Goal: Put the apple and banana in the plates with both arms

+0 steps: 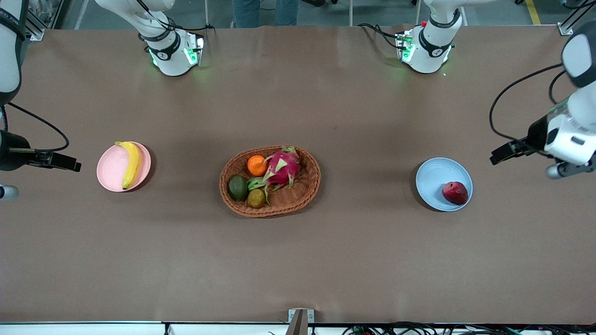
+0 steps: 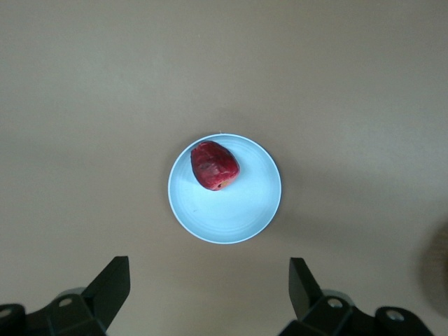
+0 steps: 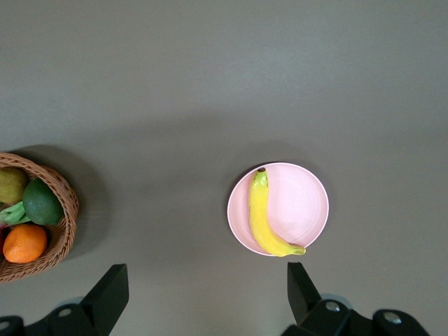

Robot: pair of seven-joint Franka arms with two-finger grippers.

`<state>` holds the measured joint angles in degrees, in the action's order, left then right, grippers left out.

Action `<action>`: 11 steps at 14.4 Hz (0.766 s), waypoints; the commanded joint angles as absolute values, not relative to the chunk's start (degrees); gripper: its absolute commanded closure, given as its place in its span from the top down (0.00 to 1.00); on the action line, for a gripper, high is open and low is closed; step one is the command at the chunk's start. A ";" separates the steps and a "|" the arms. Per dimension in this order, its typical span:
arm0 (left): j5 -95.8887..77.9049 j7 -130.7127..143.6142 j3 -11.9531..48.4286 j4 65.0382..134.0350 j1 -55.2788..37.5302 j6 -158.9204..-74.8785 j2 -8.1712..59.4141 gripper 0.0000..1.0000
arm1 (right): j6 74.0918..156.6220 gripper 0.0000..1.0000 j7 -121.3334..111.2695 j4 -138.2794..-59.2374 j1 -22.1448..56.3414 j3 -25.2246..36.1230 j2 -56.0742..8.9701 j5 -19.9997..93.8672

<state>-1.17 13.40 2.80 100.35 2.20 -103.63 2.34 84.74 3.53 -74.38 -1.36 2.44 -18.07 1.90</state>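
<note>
The dark red apple (image 1: 455, 192) lies in the pale blue plate (image 1: 433, 179) toward the left arm's end of the table; both show in the left wrist view, the apple (image 2: 214, 165) near the rim of the plate (image 2: 231, 206). The yellow banana (image 1: 131, 164) lies in the pale pink plate (image 1: 109, 167) toward the right arm's end; the right wrist view shows the banana (image 3: 262, 217) on its plate (image 3: 301, 199). My left gripper (image 1: 497, 157) (image 2: 208, 287) is open and empty, raised over bare table beside the blue plate. My right gripper (image 1: 70, 164) (image 3: 205, 288) is open and empty, raised beside the pink plate.
An oval wicker basket (image 1: 307, 186) stands mid-table between the plates, holding a pink dragon fruit (image 1: 283, 167), an orange (image 1: 256, 165), a green avocado (image 1: 238, 187) and a small brownish fruit (image 1: 255, 198). The basket's rim (image 3: 63, 210) shows in the right wrist view.
</note>
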 commanded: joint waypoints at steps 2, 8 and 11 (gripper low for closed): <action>-0.26 8.71 3.34 92.93 2.37 -95.56 1.76 1.00 | 79.03 1.00 4.31 -73.92 -0.09 2.29 -16.97 0.70; -0.09 4.32 3.52 86.32 2.11 -94.83 2.37 1.00 | 77.96 1.00 4.31 -78.39 -1.05 2.55 -11.09 0.70; -0.79 2.72 3.52 84.55 2.29 -94.66 2.64 1.00 | 79.53 1.00 4.31 -82.78 -1.23 2.55 -6.96 0.79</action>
<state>-1.17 4.07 3.36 87.58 2.11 -96.37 1.40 77.55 3.74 -76.54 -0.85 3.06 -12.16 1.79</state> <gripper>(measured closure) 0.000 0.000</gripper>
